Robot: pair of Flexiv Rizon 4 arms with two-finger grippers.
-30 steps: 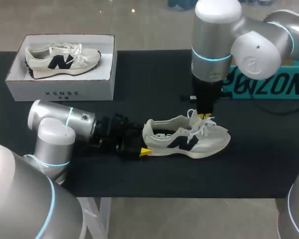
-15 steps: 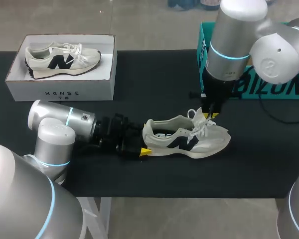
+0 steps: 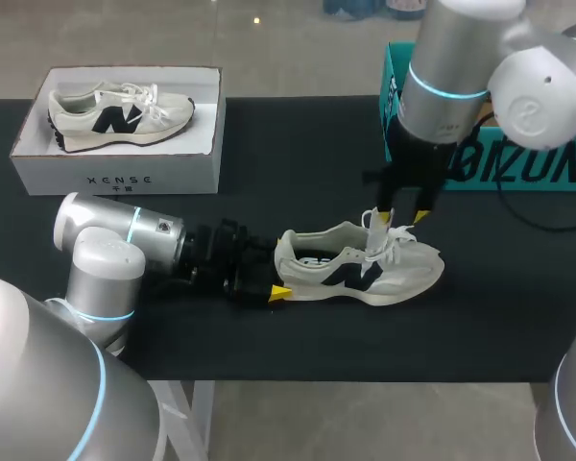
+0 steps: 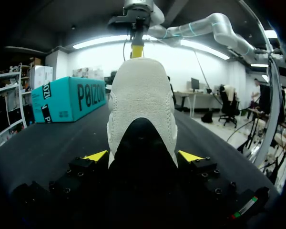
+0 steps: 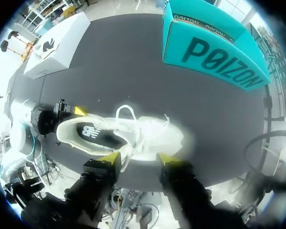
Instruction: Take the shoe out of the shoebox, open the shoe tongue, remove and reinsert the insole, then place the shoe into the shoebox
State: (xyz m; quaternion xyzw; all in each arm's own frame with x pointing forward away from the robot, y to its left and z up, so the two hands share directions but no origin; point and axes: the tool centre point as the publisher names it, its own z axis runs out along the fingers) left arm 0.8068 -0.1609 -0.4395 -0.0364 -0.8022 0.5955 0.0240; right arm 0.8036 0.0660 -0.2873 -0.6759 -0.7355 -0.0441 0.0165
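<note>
A white sneaker (image 3: 360, 264) with a dark logo stands on its sole on the black table, toe to the right. My left gripper (image 3: 276, 277) lies flat at its heel. In the left wrist view the heel (image 4: 142, 109) fills the gap between both yellow tips of that gripper (image 4: 143, 156), touching each side. My right gripper (image 3: 401, 219) hangs just above the laces and tongue, fingers apart with nothing gripped. From its wrist view the shoe (image 5: 148, 136) lies under this gripper (image 5: 138, 158), a loose lace beside one finger. The white shoebox (image 3: 115, 173) stands at the back left.
A second matching sneaker (image 3: 120, 113) lies inside the shoebox. A teal box (image 3: 518, 158) stands at the back right, close behind my right arm. A dark cable runs along the table beside it.
My right gripper has gone from shut at the laces to open and lifted slightly, letting the laces go; its arm swung to the right. The left arm and shoe stayed put.
</note>
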